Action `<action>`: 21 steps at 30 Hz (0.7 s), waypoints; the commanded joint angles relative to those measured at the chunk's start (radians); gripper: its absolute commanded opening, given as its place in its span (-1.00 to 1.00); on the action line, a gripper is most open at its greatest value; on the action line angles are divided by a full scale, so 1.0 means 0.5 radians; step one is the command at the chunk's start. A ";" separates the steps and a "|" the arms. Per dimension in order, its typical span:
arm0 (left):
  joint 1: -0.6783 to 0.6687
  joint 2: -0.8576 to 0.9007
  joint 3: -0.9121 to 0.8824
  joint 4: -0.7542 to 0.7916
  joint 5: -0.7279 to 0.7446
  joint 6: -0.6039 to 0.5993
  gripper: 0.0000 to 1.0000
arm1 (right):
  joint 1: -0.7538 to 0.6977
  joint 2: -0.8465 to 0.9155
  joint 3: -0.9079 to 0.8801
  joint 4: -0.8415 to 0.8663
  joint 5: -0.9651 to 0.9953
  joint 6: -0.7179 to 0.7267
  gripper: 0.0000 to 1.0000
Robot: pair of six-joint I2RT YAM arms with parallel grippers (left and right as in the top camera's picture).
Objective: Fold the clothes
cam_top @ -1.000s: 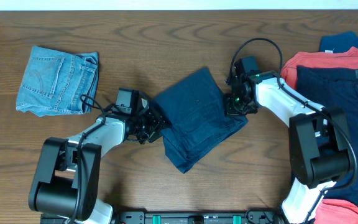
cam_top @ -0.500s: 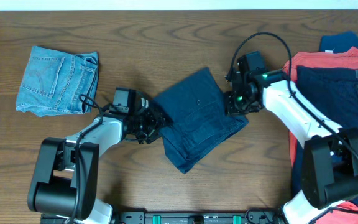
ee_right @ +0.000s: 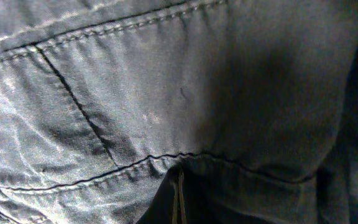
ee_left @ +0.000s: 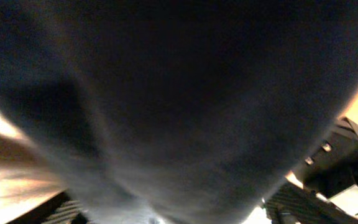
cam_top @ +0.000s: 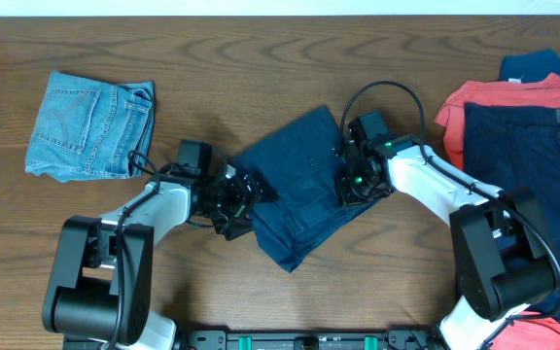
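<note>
Folded dark navy shorts (cam_top: 304,185) lie at the table's middle, one of the clothes. My left gripper (cam_top: 243,194) is at their left edge, open. In the left wrist view the blurred dark cloth (ee_left: 179,93) fills the frame, and the ribbed fingers (ee_left: 48,213) stand far apart in the bottom corners. My right gripper (cam_top: 349,186) rests on the right part of the shorts. In the right wrist view it (ee_right: 178,199) is shut, tips pressed together against the stitched navy fabric (ee_right: 104,93). No cloth shows between the tips.
Folded light-blue denim (cam_top: 90,126) lies at the far left. A pile sits at the right edge: a coral-red garment (cam_top: 513,95), a navy one (cam_top: 533,165) on top of it, and a blue piece (cam_top: 538,63) behind. The wooden table (cam_top: 261,58) shows elsewhere.
My left gripper has opened wide at the shorts' left edge. My right gripper has slid left from the shorts' right edge onto them, staying shut, and the right corner of the shorts has stayed about where it was.
</note>
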 commanded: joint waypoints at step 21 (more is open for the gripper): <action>-0.412 0.196 -0.109 0.563 -1.012 -0.379 -0.30 | -0.014 0.099 -0.060 -0.057 0.073 0.059 -0.98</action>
